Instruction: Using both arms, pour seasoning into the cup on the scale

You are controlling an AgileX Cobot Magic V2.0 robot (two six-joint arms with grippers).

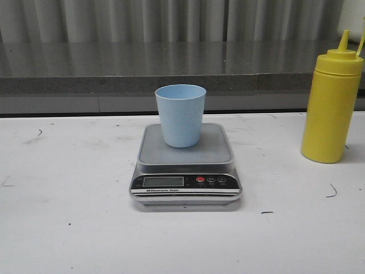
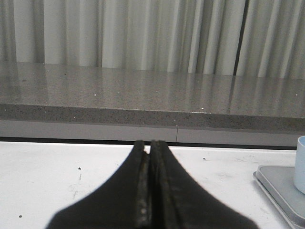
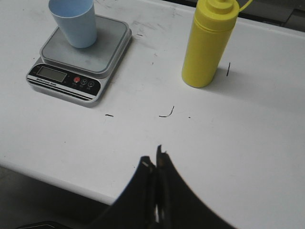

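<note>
Sitting ready: cup (image 1: 180, 115) parked on scale (image 1: 186, 165) for weighing, seasoning (image 1: 332, 106) untouched, left gripper (image 2: 149, 148) and right gripper (image 3: 155, 160) pinched closed, empty.

A lab-style test bench: a scuffed white tabletop (image 1: 68, 228) before a speckled grey stone ledge (image 1: 114, 68) and pale pleated curtains (image 1: 171, 20).

Lt blue cup (image 1: 180, 115), yellow bottle (image 1: 331, 108), silver/blk scale (image 1: 186, 165), red btn (image 1: 200, 179)

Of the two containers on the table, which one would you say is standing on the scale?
The light blue cup stands upright on the scale; the yellow bottle stands apart on the bare table.
</note>
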